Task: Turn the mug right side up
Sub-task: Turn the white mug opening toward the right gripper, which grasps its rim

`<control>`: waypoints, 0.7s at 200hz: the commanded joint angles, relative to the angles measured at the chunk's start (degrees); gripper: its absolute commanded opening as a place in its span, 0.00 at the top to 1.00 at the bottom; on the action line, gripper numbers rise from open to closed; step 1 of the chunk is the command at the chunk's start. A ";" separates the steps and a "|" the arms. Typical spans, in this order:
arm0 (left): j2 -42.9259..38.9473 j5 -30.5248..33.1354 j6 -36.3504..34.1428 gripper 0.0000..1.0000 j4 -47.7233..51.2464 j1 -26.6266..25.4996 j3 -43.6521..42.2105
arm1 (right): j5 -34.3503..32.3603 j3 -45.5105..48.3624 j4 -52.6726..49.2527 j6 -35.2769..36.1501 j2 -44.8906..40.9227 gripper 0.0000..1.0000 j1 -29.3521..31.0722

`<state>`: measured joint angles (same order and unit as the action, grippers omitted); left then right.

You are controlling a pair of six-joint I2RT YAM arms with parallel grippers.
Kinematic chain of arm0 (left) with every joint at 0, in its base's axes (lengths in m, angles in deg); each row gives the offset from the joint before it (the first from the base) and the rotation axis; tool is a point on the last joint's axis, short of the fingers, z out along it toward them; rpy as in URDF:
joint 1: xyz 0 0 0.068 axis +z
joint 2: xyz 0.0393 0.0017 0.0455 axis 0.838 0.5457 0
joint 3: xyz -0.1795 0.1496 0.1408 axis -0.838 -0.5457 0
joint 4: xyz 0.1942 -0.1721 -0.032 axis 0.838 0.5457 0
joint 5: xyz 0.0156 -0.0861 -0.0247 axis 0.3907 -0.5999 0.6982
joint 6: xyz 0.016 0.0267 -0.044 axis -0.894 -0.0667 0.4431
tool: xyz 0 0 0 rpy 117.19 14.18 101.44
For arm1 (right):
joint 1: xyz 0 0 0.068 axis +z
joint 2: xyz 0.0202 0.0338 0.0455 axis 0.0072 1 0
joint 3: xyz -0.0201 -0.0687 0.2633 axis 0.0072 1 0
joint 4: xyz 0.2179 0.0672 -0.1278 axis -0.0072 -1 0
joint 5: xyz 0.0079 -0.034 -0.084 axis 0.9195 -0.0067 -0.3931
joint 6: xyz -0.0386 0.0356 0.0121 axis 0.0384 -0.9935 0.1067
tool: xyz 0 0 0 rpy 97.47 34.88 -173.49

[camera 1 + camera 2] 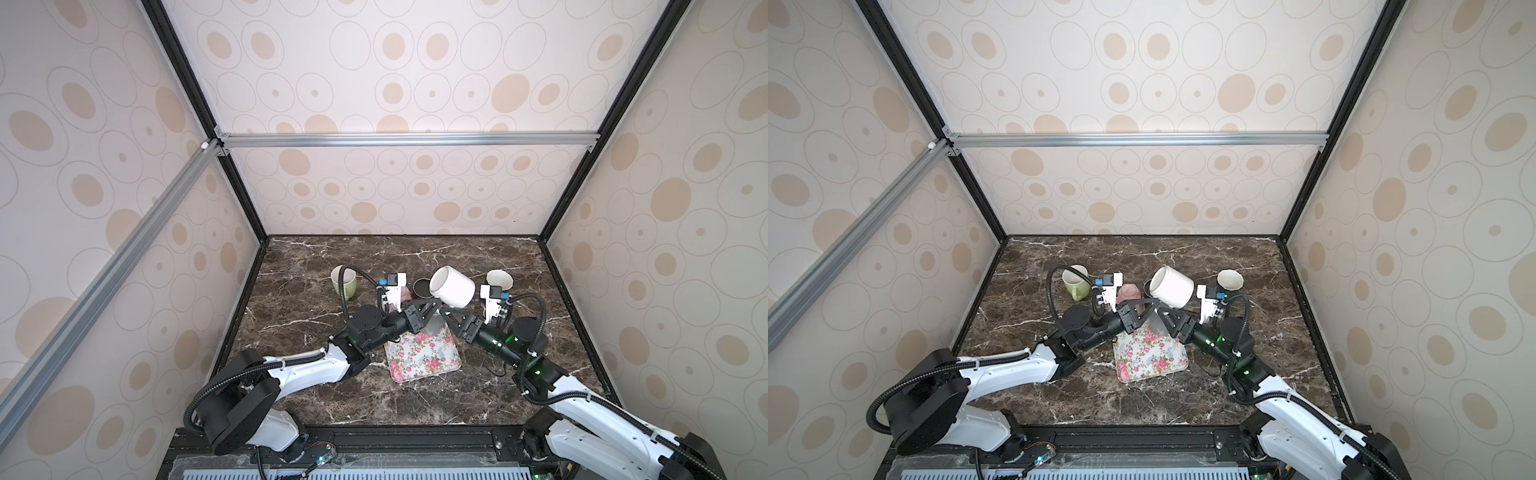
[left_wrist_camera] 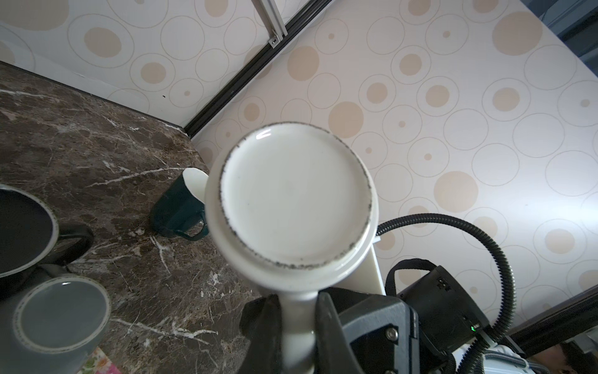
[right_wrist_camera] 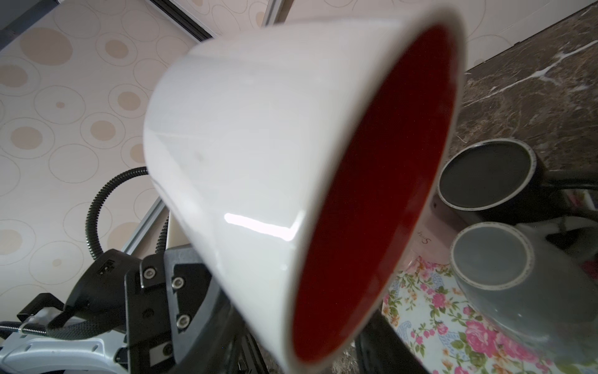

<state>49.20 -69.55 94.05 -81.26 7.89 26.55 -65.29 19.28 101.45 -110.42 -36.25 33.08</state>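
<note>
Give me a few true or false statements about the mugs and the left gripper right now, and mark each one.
The white mug is held off the table, tilted. True.
The left gripper is shut on its handle. True.
The white mug's inside is blue. False: the inside is red.
The green mug stands on the floral tray. False: it stands on the table, apart from the tray.

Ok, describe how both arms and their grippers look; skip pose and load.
The left arm and right arm both have white link shells between black round joints, with black corrugated cable looped alongside. Small green lights glow on the right arm's black wrist section. Each wrist carries a white camera mount with a blue connector. The fingers are black, triangular and braced.
</note>
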 commanded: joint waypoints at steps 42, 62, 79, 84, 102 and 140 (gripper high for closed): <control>-0.53 -2.34 3.08 1.00 -9.38 -1.15 -0.65 | -1.22 -0.22 7.76 -0.36 -0.30 0.54 -0.24; 0.14 -3.56 3.71 1.00 -10.11 -1.15 -0.72 | -1.72 -0.50 8.34 -0.46 -0.23 0.54 -0.56; 1.12 -4.84 4.30 1.00 -10.49 -1.15 -0.42 | -1.02 -1.10 9.39 -0.18 0.21 0.54 -0.70; 1.24 -5.17 4.50 1.00 -10.79 -1.14 -0.41 | -0.64 -1.45 9.13 0.19 0.31 0.54 -0.74; 1.67 -6.05 4.88 1.00 -11.03 -1.15 -0.20 | -0.37 -2.09 8.74 1.26 0.43 0.54 -0.70; 2.45 -7.60 5.92 1.00 -11.78 -1.15 0.61 | -1.08 -2.35 9.42 2.77 0.25 0.54 -0.82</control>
<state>51.45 -71.30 98.09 -88.19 7.91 25.56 -65.31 19.28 104.97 -109.66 -35.68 32.82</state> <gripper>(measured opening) 0.159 0.462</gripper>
